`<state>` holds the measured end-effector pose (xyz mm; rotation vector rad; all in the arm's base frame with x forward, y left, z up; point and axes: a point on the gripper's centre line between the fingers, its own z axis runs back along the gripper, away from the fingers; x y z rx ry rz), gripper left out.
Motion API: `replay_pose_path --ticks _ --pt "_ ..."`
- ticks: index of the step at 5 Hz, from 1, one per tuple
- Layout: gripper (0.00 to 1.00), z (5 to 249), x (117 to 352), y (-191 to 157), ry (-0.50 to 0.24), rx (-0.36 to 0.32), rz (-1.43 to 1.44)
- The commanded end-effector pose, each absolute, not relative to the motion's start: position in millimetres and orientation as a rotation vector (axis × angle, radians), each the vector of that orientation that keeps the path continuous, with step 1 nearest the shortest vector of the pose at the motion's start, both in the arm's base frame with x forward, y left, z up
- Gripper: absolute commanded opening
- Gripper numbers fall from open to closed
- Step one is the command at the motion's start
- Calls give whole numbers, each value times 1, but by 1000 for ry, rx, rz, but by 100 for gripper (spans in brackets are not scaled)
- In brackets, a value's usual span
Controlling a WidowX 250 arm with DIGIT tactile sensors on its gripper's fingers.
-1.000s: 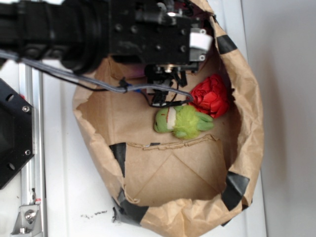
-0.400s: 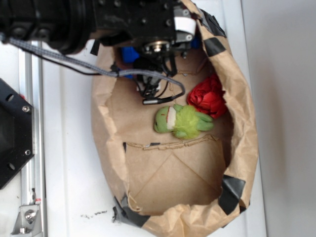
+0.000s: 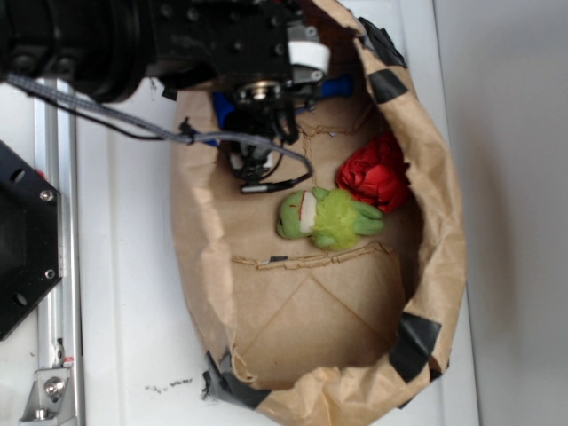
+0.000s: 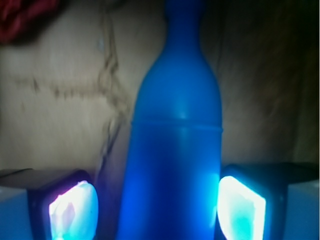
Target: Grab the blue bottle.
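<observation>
White table [image 3: 124, 293] carries a crumpled brown paper bag [image 3: 444, 222] lying open. Inside, at the bag's far end under the arm, lies the blue bottle [image 4: 172, 155], mostly hidden in the exterior view. The gripper [image 4: 157, 207] straddles its body, jaws apart, one pad just beside each side. A green plush toy [image 3: 328, 217] and a red toy [image 3: 377, 173] lie mid-bag, near each other.
</observation>
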<state>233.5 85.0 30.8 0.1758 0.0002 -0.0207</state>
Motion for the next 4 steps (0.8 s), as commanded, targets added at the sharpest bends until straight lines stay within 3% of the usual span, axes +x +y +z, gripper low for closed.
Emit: replay_pose_path --ticks 1,2,3,4 --pt "100 31 228 81 -1 191 -19" --pt "100 29 226 78 16 180 -20" --pt "0 29 223 78 7 173 8" --pt "0 30 222 78 7 188 7"
